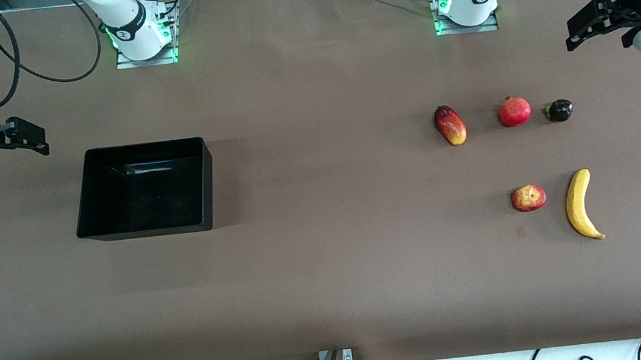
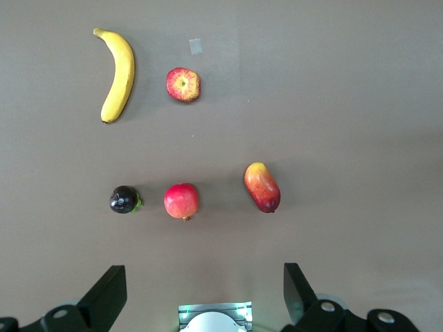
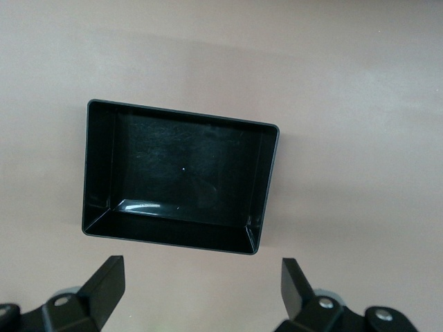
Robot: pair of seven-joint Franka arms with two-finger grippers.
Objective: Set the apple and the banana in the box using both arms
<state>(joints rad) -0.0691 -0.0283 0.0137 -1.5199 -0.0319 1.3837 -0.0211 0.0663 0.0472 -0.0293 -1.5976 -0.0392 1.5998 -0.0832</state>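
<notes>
The apple (image 1: pixel 528 198) lies beside the banana (image 1: pixel 581 204) toward the left arm's end of the table; the banana is closer to that end. Both also show in the left wrist view, apple (image 2: pixel 183 84) and banana (image 2: pixel 119 75). The black box (image 1: pixel 138 193) stands empty toward the right arm's end and shows in the right wrist view (image 3: pixel 180 173). My left gripper (image 1: pixel 597 39) hangs open and empty high over the table's left-arm end (image 2: pixel 204 277). My right gripper (image 1: pixel 31 139) hangs open and empty over the table's right-arm end, beside the box (image 3: pixel 201 270).
Three other fruits lie in a row farther from the front camera than the apple: an oval red-yellow fruit (image 1: pixel 450 125), a smooth red round fruit (image 1: pixel 514 111) and a small dark fruit (image 1: pixel 559 110). A small tape patch (image 1: pixel 521 232) sits near the apple.
</notes>
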